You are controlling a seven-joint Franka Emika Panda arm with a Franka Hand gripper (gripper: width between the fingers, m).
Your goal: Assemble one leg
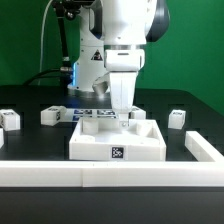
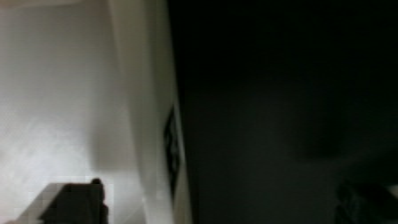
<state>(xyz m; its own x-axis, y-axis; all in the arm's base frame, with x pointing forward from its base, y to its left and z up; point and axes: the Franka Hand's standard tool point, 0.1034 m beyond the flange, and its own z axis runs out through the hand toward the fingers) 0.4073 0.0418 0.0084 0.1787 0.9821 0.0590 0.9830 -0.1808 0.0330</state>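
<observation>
1. Leg [image 1: 50,116] stands on the tabletop [image 1: 38,146], exterior view's left, apart from the hand [image 1: 120,111].
2. Hand's opening and hold: cannot tell.
3. Likely light, stiff, slick; grip flat sides mid-height.

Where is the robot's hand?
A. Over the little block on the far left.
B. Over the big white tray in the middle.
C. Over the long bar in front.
B: the hand hangs right above the big white tray in the middle.
</observation>
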